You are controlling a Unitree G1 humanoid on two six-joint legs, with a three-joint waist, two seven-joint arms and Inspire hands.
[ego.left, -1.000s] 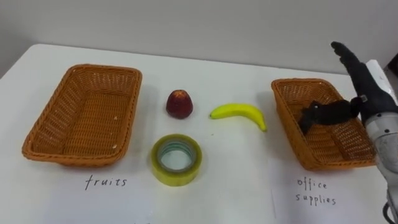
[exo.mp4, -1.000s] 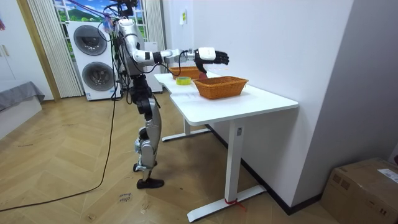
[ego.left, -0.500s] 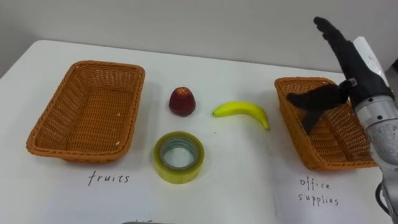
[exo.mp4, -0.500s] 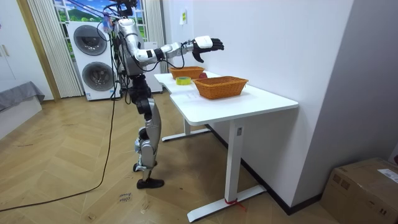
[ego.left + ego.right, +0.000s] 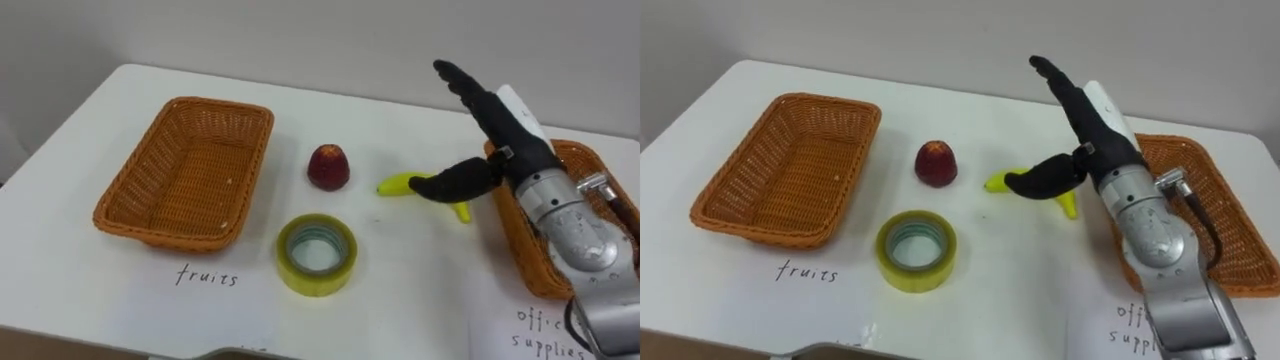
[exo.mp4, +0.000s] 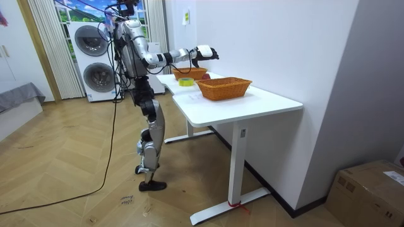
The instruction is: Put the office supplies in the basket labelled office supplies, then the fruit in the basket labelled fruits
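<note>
Left eye view: my right hand (image 5: 512, 150) hovers over the banana (image 5: 398, 185), fingers straight, thumb spread, holding nothing; the banana lies on the table (image 5: 420, 275) between apple (image 5: 328, 167) and supplies basket (image 5: 602, 162). Room view: I stand at the table's long front side, arm out. Right eye view: the banana looks light, firm, smooth; I'd grasp its middle.

1. A white table (image 6: 265, 104) is standing against a white wall (image 6: 284, 44) on a herringbone wooden floor (image 6: 76, 202).
2. Two washing machines (image 6: 93, 60) are sitting stacked at the room's far end, just beside a pale curtain (image 6: 44, 50).
3. A cardboard box (image 6: 369, 189) is resting on the floor at the room view's lower right.
</note>
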